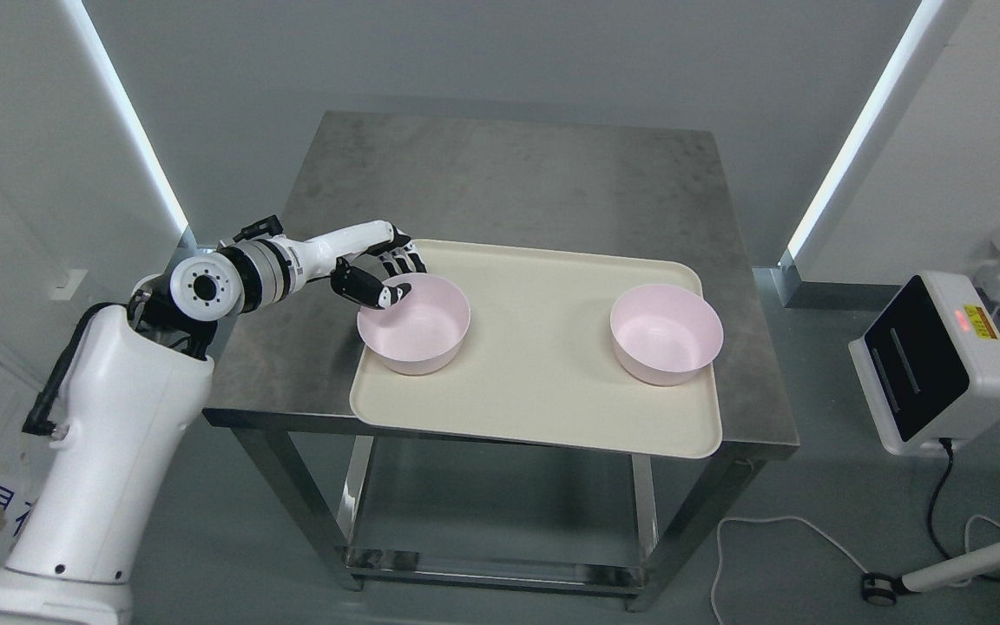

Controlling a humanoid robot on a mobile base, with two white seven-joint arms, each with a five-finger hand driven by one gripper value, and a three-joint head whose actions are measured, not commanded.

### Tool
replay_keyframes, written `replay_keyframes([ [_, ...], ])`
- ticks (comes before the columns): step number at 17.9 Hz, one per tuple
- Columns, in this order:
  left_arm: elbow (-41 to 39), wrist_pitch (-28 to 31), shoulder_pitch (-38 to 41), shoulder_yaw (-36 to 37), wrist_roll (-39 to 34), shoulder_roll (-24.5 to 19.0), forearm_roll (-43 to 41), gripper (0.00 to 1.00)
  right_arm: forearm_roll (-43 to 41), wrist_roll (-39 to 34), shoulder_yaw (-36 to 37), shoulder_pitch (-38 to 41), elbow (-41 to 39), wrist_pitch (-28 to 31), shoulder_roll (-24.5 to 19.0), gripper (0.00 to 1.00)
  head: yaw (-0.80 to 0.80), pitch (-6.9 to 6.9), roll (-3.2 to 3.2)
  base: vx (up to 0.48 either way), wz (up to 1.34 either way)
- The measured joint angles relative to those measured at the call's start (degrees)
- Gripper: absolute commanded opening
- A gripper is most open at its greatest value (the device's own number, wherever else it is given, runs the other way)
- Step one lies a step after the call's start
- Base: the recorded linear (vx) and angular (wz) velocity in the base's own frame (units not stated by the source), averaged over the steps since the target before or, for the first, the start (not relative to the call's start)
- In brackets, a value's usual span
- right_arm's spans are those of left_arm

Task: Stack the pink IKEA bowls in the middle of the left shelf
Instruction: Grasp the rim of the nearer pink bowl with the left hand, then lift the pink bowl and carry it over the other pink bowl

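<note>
At the far left of the head view the left arm comes in from the lower left, and its robot hand [381,276] is at the rim of the left pink bowl [414,324], on the bowl's 10 o'clock side. The thumb reaches over the rim into the bowl and the other fingers [403,258] are outside the wall, so the hand is pinching the rim; I judge it is closed on the bowl, although the bowl is not lifted and its base sits on the tray [535,365]. The right arm is not visible.

The cream tray lies on the steel table [500,182], and a little of it hangs over the table's front edge. The left pink bowl stands at the tray's 9 o'clock side, upright and empty. The right pink bowl [666,333] stands at the 3 o'clock side, also upright and empty, well apart from the first one.

The bowls look like thin hard plastic, so I expect them light and stiff, not fragile, but smooth and a little slippery. The rim is the natural place to hold, with the thumb inside and the fingers outside. A held bowl may tilt, so the pinch must be firm.

No brand mark can be read on the bowls. At the far right a white device [934,365] carries a yellow label, too small to read.
</note>
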State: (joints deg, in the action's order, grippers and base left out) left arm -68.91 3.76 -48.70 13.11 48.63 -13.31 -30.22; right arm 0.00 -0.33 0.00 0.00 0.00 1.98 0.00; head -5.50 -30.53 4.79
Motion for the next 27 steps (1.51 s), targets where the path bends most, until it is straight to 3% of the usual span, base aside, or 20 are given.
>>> replay_keyframes([
  [2, 0.27, -0.27, -0.16, -0.61, 0.0, 0.24, -0.03, 0.0, 0.0, 0.0, 0.0, 0.0, 0.0, 0.0, 0.0, 1.0, 0.0, 0.0, 0.0, 0.0, 0.0],
  [11, 0.43, -3.45, -4.68, -4.03, 1.23, 1.23, 0.17, 0.0, 0.0, 0.0, 0.0, 0.0, 0.0, 0.0, 0.0, 1.0, 0.0, 0.0, 0.0, -0.001, -0.03],
  [17, -0.5, -1.88, -9.51, -3.48, 4.53, 5.96, 0.22, 0.02, 0.0, 0.0, 0.0, 0.0, 0.0, 0.0, 0.0, 1.0, 0.0, 0.0, 0.0, 0.0, 0.0],
  [23, -1.46, -1.0, -13.46, 4.93, 1.92, 9.23, 0.33, 0.02, 0.0, 0.0, 0.0, 0.0, 0.0, 0.0, 0.0, 1.0, 0.0, 0.0, 0.0, 0.0, 0.0],
  [27, -2.08, -4.65, -15.87, 13.88, -2.95, 10.51, 0.41, 0.02, 0.0, 0.0, 0.0, 0.0, 0.0, 0.02, 0.0, 1.0, 0.0, 0.0, 0.0, 0.0, 0.0],
])
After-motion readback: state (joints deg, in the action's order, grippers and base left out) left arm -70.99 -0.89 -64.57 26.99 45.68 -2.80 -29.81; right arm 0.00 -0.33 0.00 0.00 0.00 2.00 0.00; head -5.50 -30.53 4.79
